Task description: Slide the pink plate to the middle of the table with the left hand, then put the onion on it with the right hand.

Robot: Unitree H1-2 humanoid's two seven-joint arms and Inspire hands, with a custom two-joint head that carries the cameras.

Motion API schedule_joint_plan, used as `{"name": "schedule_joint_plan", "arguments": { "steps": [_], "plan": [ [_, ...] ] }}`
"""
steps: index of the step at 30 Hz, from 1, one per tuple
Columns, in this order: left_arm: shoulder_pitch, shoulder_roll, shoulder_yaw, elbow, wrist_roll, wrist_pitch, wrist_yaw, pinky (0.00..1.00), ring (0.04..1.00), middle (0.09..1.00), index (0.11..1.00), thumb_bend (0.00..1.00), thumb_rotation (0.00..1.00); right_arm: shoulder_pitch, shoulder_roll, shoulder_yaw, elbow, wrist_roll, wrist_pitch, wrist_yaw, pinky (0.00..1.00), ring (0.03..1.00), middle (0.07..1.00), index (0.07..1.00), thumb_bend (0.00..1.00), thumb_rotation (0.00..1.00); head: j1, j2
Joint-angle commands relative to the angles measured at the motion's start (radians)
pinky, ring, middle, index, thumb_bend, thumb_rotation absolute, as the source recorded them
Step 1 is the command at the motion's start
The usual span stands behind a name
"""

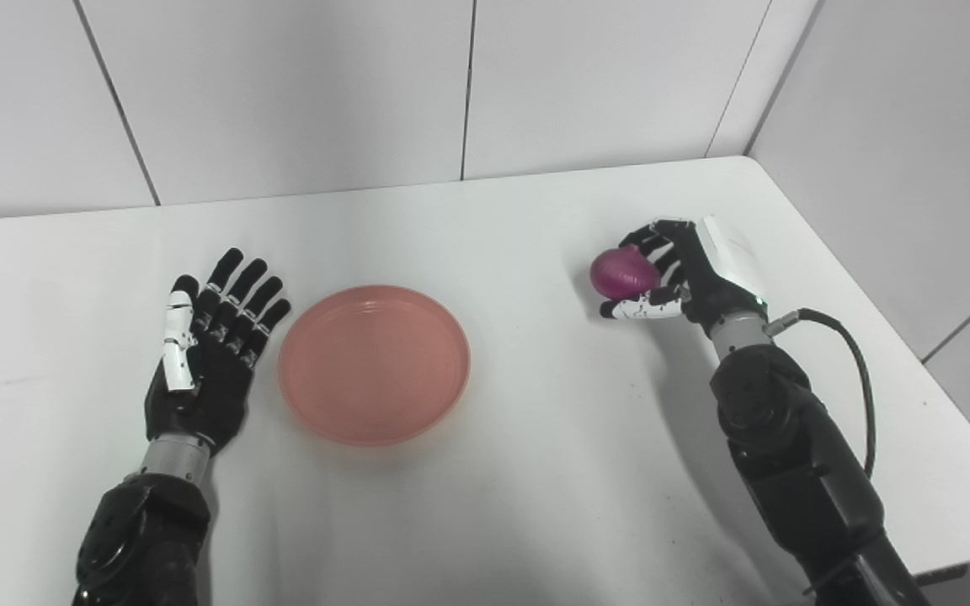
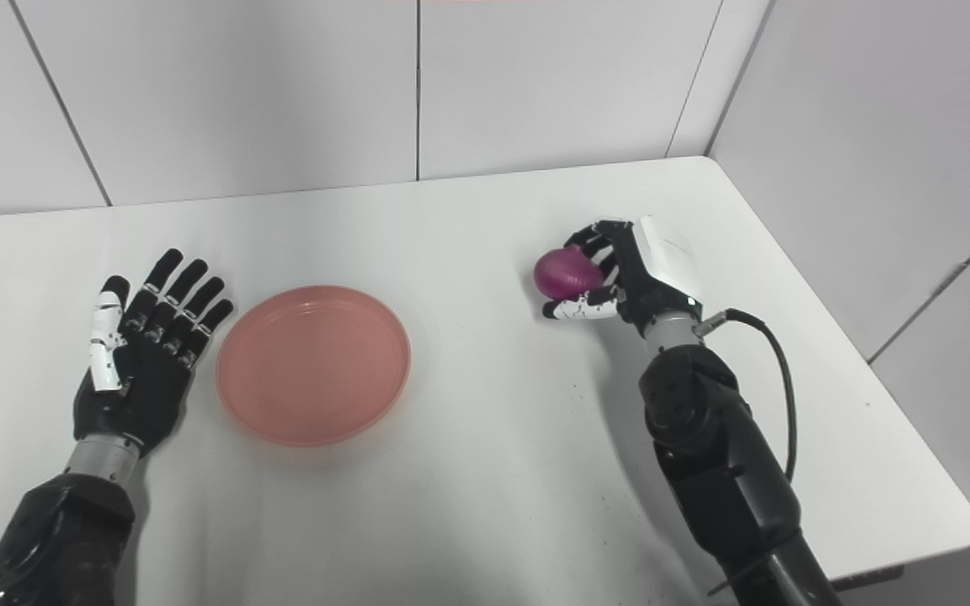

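A: Where is the onion at this moment?

B: In the right hand. The fingers curl over its far side and the thumb closes under it, so the hand is pinching it. It is on the right side of the worktop, well apart from the plate. Whether it is lifted clear of the surface or just resting on it, I cannot tell.

A: And the plate?

B: It lies flat and empty, roughly mid-worktop, perhaps a little left of centre. The left hand lies just beside its left rim, palm up, fingers spread and straight, holding nothing. I see no contact between that hand and the rim.

A: So which step is this?

B: I judge the sliding is done, or nearly so, and the second step is in hand: the onion is gripped and has yet to travel.

A: What does the next move call for?

B: Carrying the onion leftward across the bare worktop, high enough to clear the plate's raised rim, then lowering it near the centre before the fingers loosen. It is round, so it could roll if let go from a height or off-centre; the rim should catch it.
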State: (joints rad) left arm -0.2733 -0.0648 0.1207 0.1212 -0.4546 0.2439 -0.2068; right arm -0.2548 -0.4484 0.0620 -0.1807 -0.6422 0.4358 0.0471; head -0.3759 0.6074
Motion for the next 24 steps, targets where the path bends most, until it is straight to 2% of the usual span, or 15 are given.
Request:
{"name": "schedule_joint_plan", "arguments": {
  "steps": [1, 12, 16, 19, 21, 24],
  "plan": [
    [0.021, -0.006, -0.01, 0.018, 0.019, 0.015, 0.021, 0.9, 0.902, 0.911, 0.901, 0.43, 1.0, -0.047, 0.001, 0.003, -0.05, -0.025, -0.013, -0.008, 0.38, 0.476, 0.533, 0.489, 0.51, 0.14, 0.003, -0.001],
    [0.027, -0.025, -0.025, 0.002, 0.034, 0.02, 0.048, 0.9, 0.907, 0.913, 0.899, 0.44, 1.0, -0.1, 0.046, 0.059, -0.095, -0.069, -0.024, 0.045, 0.32, 0.416, 0.501, 0.49, 0.51, 0.14, 0.043, -0.002],
    [0.032, -0.034, -0.038, -0.007, 0.043, 0.018, 0.055, 0.89, 0.908, 0.912, 0.899, 0.44, 1.0, -0.118, 0.061, 0.086, -0.094, -0.072, -0.048, 0.054, 0.3, 0.391, 0.482, 0.49, 0.51, 0.14, 0.08, -0.003],
    [0.035, -0.047, -0.046, -0.02, 0.052, 0.027, 0.077, 0.88, 0.896, 0.902, 0.89, 0.44, 1.0, -0.137, 0.077, 0.108, -0.077, -0.082, -0.053, 0.053, 0.31, 0.406, 0.492, 0.49, 0.51, 0.14, 0.106, -0.002],
    [0.037, -0.055, -0.051, -0.03, 0.056, 0.033, 0.088, 0.87, 0.89, 0.899, 0.888, 0.43, 1.0, -0.148, 0.089, 0.122, -0.065, -0.08, -0.06, 0.055, 0.25, 0.337, 0.429, 0.489, 0.51, 0.13, 0.124, -0.001],
    [0.041, -0.066, -0.058, -0.038, 0.065, 0.033, 0.098, 0.87, 0.889, 0.898, 0.887, 0.43, 1.0, -0.164, 0.105, 0.144, -0.048, -0.075, -0.081, 0.057, 0.23, 0.309, 0.402, 0.489, 0.51, 0.13, 0.159, 0.0]
  ]
}}
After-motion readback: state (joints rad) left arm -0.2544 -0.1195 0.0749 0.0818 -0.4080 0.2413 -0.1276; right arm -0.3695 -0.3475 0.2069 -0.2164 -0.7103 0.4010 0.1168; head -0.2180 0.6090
